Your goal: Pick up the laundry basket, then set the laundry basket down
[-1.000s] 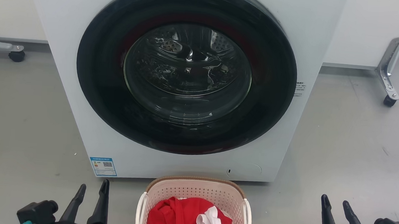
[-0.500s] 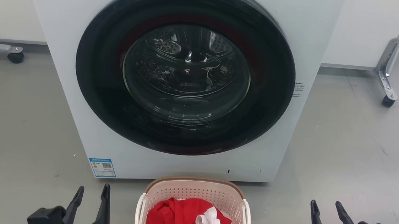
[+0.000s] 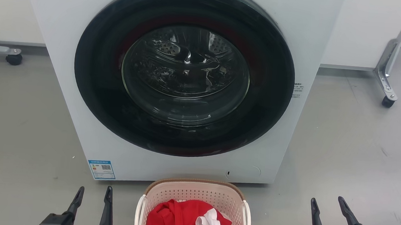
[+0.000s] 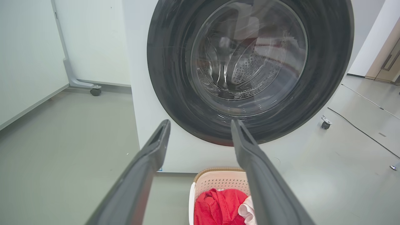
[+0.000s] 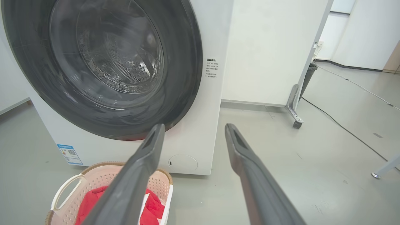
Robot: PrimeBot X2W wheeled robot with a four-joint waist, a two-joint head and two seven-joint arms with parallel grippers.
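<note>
The laundry basket (image 3: 194,192) stands on the grey floor just in front of the washing machine, at the bottom middle of the head view. It is cream-pink with perforated walls, a brown rim and white side handles, and holds red and white cloth. The left wrist view shows the basket (image 4: 215,181) low between the fingers, and the right wrist view has the basket (image 5: 103,178) at lower left. My left gripper (image 3: 94,191) stands open to the basket's left, clear of it. My right gripper (image 3: 326,203) stands open well to its right. Neither holds anything.
A white front-loading washing machine (image 3: 185,72) with a shut dark round door stands right behind the basket. Wheeled metal frame legs sit at far left (image 3: 11,56) and far right (image 3: 388,95). A cable (image 5: 343,128) runs along the floor on the right.
Both grippers have drawn inward toward the basket and sit a little lower in the head view. The camera has tilted slightly. The basket has stayed put.
</note>
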